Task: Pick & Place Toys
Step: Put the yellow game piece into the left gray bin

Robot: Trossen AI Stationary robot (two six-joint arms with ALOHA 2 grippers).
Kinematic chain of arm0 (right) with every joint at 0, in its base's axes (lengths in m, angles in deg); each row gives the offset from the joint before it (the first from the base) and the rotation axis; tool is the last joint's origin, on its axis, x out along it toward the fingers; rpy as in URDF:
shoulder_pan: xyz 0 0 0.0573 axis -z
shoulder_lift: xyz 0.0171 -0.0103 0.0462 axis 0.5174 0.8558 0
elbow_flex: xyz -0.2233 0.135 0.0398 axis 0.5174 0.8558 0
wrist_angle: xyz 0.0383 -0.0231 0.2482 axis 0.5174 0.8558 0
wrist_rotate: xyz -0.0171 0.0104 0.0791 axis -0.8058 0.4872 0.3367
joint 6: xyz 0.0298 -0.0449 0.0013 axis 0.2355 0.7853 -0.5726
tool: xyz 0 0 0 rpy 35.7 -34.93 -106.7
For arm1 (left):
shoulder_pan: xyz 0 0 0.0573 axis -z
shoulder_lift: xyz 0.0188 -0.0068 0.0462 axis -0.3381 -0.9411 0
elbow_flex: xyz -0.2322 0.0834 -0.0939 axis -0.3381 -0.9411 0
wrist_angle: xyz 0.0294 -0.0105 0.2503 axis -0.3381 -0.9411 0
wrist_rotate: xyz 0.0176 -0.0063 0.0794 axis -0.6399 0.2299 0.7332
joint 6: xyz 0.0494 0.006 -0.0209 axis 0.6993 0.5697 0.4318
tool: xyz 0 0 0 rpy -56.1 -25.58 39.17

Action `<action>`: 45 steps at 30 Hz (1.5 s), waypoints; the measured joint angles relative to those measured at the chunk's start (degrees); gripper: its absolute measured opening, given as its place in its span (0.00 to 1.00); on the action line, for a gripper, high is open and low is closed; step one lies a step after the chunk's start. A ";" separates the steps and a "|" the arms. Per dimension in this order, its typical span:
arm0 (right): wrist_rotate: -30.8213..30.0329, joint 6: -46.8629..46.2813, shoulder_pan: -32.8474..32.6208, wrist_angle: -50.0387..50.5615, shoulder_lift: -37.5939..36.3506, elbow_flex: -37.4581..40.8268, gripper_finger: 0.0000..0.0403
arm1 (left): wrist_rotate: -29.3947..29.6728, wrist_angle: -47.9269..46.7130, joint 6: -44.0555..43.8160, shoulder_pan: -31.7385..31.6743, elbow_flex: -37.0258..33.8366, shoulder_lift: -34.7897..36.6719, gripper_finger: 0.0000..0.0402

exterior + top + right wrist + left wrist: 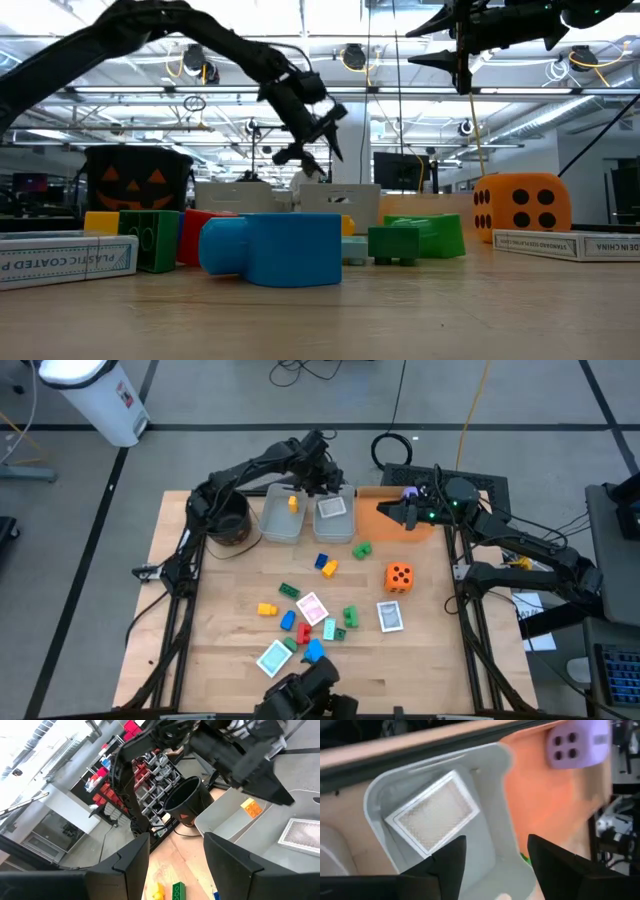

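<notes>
Since the left gripper (492, 862) is hanging right above the second clear bin (334, 520) with its fingers spread and nothing between them, and a playing card (434, 818) is lying flat inside that bin, I'd say this is the drop-off step basically finished. The smart move now is to lift straight up so the fingers don't clip the bin wall, then swing out toward the loose stuff mid-table, like the orange die (399, 576) or the other cards. The neighbouring bin (281, 518) already has a yellow block (292, 503) in it, and the purple die (577, 743) sits on the orange tray (535, 795) just beside. The right gripper (385, 510) waits up high over that tray, and its wrist view shows its fingers apart and empty. Hard-to-see bits: the overhead view hides the left fingertips under the arm itself, the low view blocks both bins behind a blue block (272, 248) and its neighbours, and I can't tell whether the card lies totally flat or leans on the bin wall.
</notes>
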 joint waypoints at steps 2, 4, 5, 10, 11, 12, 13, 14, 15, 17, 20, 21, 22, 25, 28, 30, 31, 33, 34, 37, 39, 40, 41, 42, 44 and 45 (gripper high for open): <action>0.00 0.00 0.00 0.00 0.00 0.00 0.45 | 0.61 0.10 2.18 0.28 0.00 1.42 0.51; 0.00 0.00 0.00 0.00 0.00 0.00 0.45 | 0.81 0.08 4.85 0.36 0.00 3.03 0.49; -0.01 0.00 0.00 0.00 0.00 0.00 0.45 | 0.84 0.14 5.91 0.41 0.00 4.11 0.48; -0.01 -0.03 0.00 0.00 0.00 0.00 0.45 | 1.66 0.89 8.05 0.60 0.00 10.75 0.43; -0.01 -0.10 0.00 0.00 0.00 0.00 0.45 | 1.87 1.48 7.52 0.70 0.00 12.35 0.43; 0.01 -0.28 0.00 -0.02 0.00 0.00 0.45 | 2.02 2.44 7.25 0.87 0.00 13.83 0.42; 0.01 -0.35 0.00 0.00 0.00 0.00 0.45 | 2.33 3.58 7.03 1.07 0.00 15.42 0.42; 0.01 -0.37 0.00 -0.02 0.00 0.00 0.45 | 2.72 4.55 6.93 1.22 0.00 17.20 0.42; 0.01 -0.43 0.00 -0.02 0.00 0.00 0.45 | 3.25 5.55 7.09 1.62 0.00 18.87 0.41; 0.02 -0.56 0.00 -0.02 0.00 0.00 0.45 | 5.44 8.14 9.40 2.65 0.00 22.31 0.41; 0.03 -0.68 0.00 -0.02 0.00 0.00 0.45 | 10.12 10.78 12.81 4.65 0.00 27.06 0.41; 0.08 -0.68 -0.02 -0.02 0.00 0.00 0.45 | 10.95 11.26 13.40 5.21 0.00 28.36 0.41; 0.09 -0.75 0.00 -0.01 0.00 0.00 0.45 | 10.91 11.33 13.55 5.69 0.02 29.53 0.42; 0.12 -1.89 -0.02 -0.02 0.00 0.00 0.45 | 9.73 10.90 13.53 7.27 0.04 31.27 0.43; 0.14 -1.99 -0.05 -0.02 0.00 0.00 0.45 | 9.38 9.70 14.55 9.77 0.00 31.68 0.43; 0.14 -1.97 -0.29 -0.02 0.00 0.00 0.45 | 10.59 9.83 14.65 11.75 -0.02 31.70 0.43; 0.14 -1.99 -0.54 -0.02 0.00 0.00 0.45 | 11.84 10.42 14.63 12.78 -0.42 31.76 0.43; 0.14 -1.91 -1.17 -0.03 0.00 0.00 0.45 | 13.79 14.33 13.71 14.64 -3.23 31.98 0.41; 0.16 -1.86 -1.60 -0.02 0.00 0.00 0.45 | 14.05 17.66 12.78 15.49 -5.52 32.08 0.40; 0.16 -1.64 -3.00 -0.02 0.00 0.00 0.45 | 13.57 29.24 9.06 17.75 -15.44 33.92 0.37; 0.17 -1.43 -3.88 -0.02 0.00 0.00 0.45 | 13.49 39.90 7.03 19.27 -22.72 35.93 0.36; 0.18 -1.45 -4.44 0.00 0.00 0.00 0.45 | 13.46 43.39 5.82 19.72 -26.46 37.27 0.35; 0.16 -1.51 -4.96 0.04 0.00 0.00 0.45 | 13.58 47.90 4.67 20.17 -30.08 38.64 0.34; 0.16 -1.48 -5.37 0.09 -0.02 0.00 0.45 | 14.17 52.41 3.82 20.61 -33.67 39.92 0.33; 0.24 -1.36 -6.38 0.51 -0.02 0.00 0.45 | 15.92 57.53 3.26 21.40 -40.74 43.28 0.32; 0.23 -1.34 -6.83 0.55 -0.02 0.00 0.45 | 17.02 59.65 2.97 21.95 -44.04 45.00 0.32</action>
